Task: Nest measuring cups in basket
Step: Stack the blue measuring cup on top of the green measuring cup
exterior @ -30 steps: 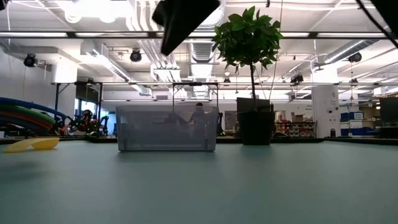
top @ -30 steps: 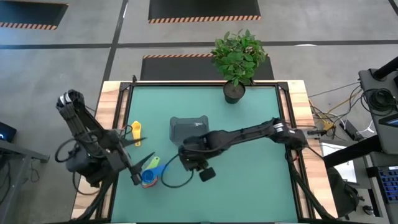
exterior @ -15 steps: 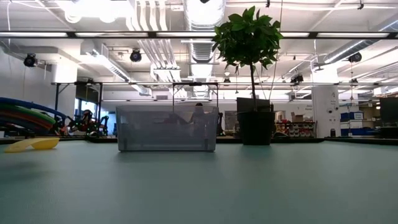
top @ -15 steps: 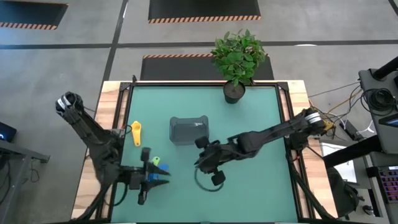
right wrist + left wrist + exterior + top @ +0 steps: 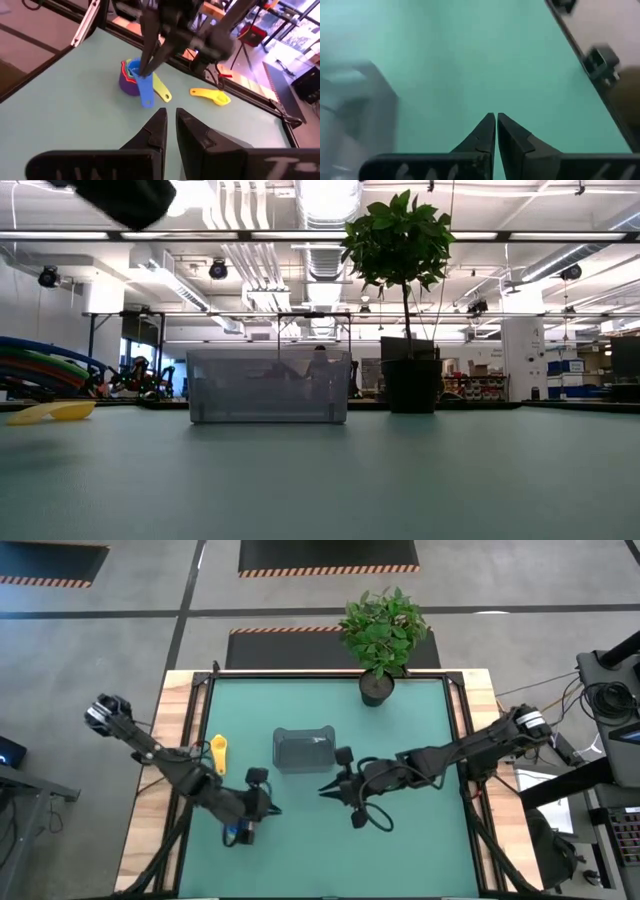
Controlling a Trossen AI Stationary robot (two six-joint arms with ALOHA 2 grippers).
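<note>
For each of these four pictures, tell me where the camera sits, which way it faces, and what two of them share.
High view: overhead, facing straight down on the green table; both arms show.
Low view: at tabletop height, facing the dark grey rectangular basket; one blurred arm part at the top.
Left wrist view: on the left arm, facing the table past the shut left claw.
Right wrist view: on the right arm, over the right claw, facing the nested stack of plastic measuring cups.
Shared: a lone yellow plastic measuring cup shows in the right wrist, high and low views.

It was a big open robotics lab or workshop: exposed ceiling ducts [image 5: 235,215] and strip lights [image 5: 500,235] ran overhead, hazard-striped floor mats [image 5: 327,557] lay on bare concrete, and cables [image 5: 530,740] trailed beside the green-topped surface [image 5: 420,840].
</note>
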